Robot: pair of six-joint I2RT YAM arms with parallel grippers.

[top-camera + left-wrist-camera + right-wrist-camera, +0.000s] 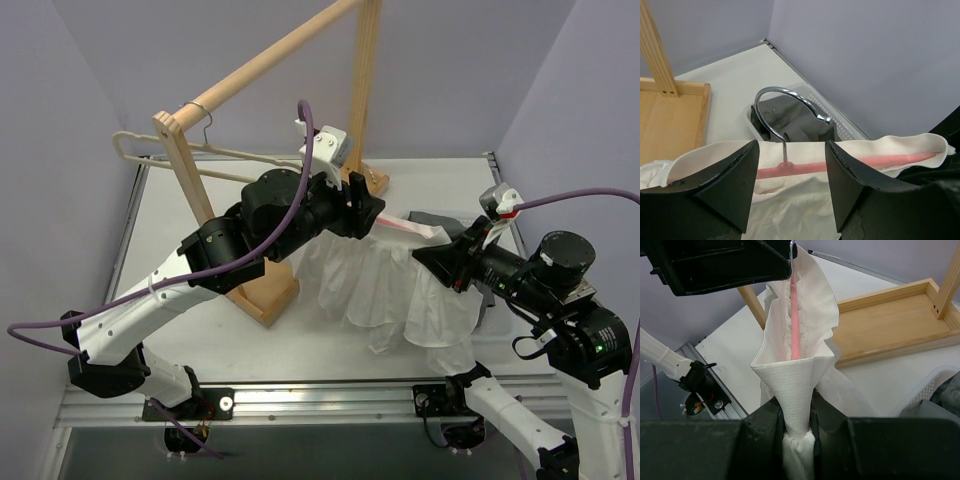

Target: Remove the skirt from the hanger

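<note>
A white skirt (385,290) hangs by its waistband from a pink hanger (840,166) with a metal hook (771,107), held up over the table. My left gripper (792,185) is open, one finger on each side of the hook's stem, with a gap on both sides. In the top view the left gripper (365,215) is at the middle of the skirt's waistband. My right gripper (799,427) is shut on the bunched right end of the waistband (797,385), where the pink hanger (795,315) runs away from it. The right gripper (448,252) sits at the skirt's right end.
A wooden rack (262,290) stands at left, its rail (270,55) carrying a bare cream hanger (200,152). A white bin (837,120) holding dark grey clothes (790,122) lies behind the skirt. The rack's wooden base (890,320) lies left of the skirt.
</note>
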